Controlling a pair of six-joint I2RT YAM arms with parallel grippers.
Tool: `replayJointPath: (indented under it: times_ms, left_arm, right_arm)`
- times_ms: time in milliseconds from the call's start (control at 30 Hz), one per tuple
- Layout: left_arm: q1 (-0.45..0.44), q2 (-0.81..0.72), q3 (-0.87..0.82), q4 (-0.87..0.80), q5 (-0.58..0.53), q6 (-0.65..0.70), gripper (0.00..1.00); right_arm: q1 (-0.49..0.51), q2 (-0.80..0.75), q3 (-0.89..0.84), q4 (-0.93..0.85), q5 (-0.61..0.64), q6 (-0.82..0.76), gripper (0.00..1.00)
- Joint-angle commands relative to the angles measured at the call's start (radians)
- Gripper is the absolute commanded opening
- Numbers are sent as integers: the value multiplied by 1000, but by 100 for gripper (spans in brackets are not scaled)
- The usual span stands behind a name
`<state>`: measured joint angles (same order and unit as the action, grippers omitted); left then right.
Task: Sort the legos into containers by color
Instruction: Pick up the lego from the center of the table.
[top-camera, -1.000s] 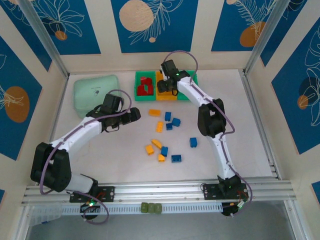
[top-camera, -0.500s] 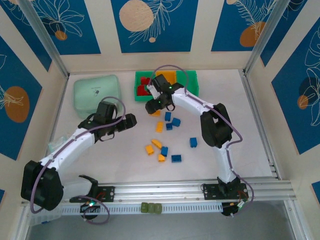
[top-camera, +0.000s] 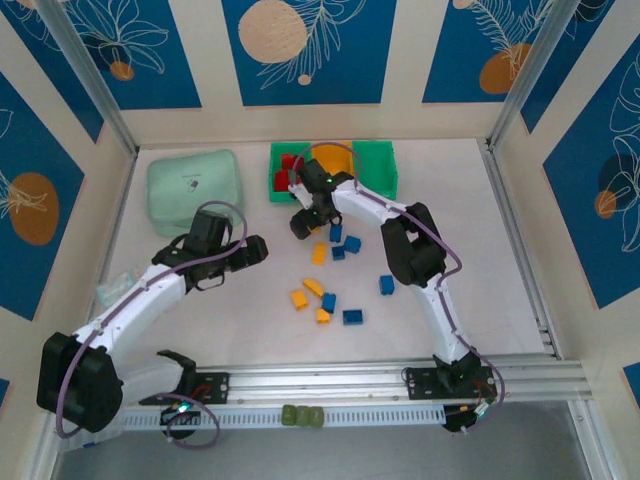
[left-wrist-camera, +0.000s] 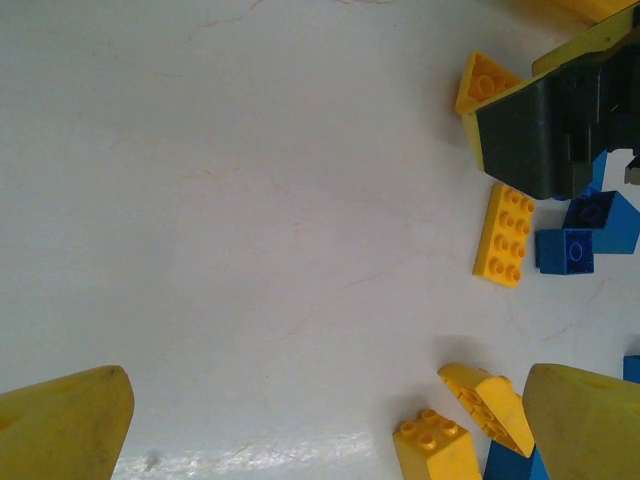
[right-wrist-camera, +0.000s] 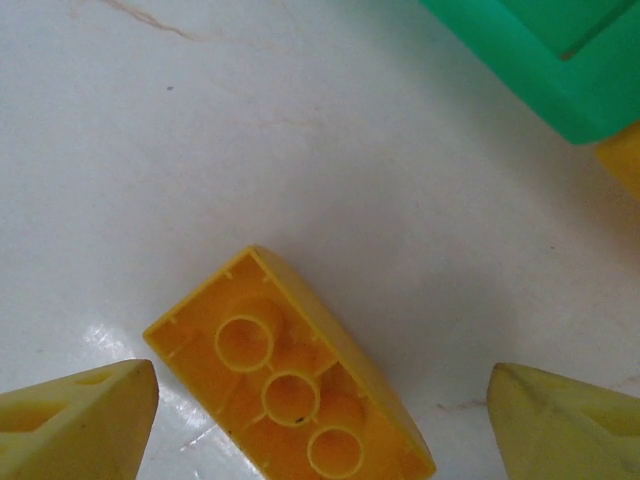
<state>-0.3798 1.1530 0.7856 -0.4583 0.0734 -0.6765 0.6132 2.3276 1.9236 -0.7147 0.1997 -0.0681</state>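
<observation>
- Nearest to us, loose bricks (top-camera: 322, 316), yellow and blue ones, lie scattered on the middle of the table (top-camera: 240, 325).
- The left gripper (top-camera: 255, 249) hangs over the bare table, to the left of these bricks. Its jaws stand fully apart and we see nothing between them.
- A little farther, the right gripper (top-camera: 303, 223) points down, just in front of the bins (top-camera: 375, 165). Its jaws are wide open. One yellow brick (right-wrist-camera: 290, 380) lies upside down on the table between them, with a gap on each side, so it is not gripped.
- At the far side the three bins stand joined in a row: green, orange, green. The left green one holds red bricks (top-camera: 287, 170). What is inside the orange one we cannot tell, because the arm and its cable partly cover it.
- To the left of the bins, apart from them, sits a pale green box (top-camera: 193, 190) with its lid on.
</observation>
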Motion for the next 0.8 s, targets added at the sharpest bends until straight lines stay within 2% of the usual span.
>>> replayJointPath:
  times_ms: [0, 367, 533, 767]
  left_arm:
    - [11, -2, -4, -22, -17, 0, 99]
    - [13, 7, -10, -24, -15, -3, 99]
    - [12, 8, -5, -4, 12, -14, 99]
    - [12, 36, 11, 66, 110, 9, 99]
  right_arm:
    - [-6, 28, 54, -29, -44, -28, 82]
    - [6, 45, 64, -40, -45, -64, 53]
    - [13, 25, 77, -48, -30, -66, 34]
    - [-1, -68, 96, -57, 4, -32, 31]
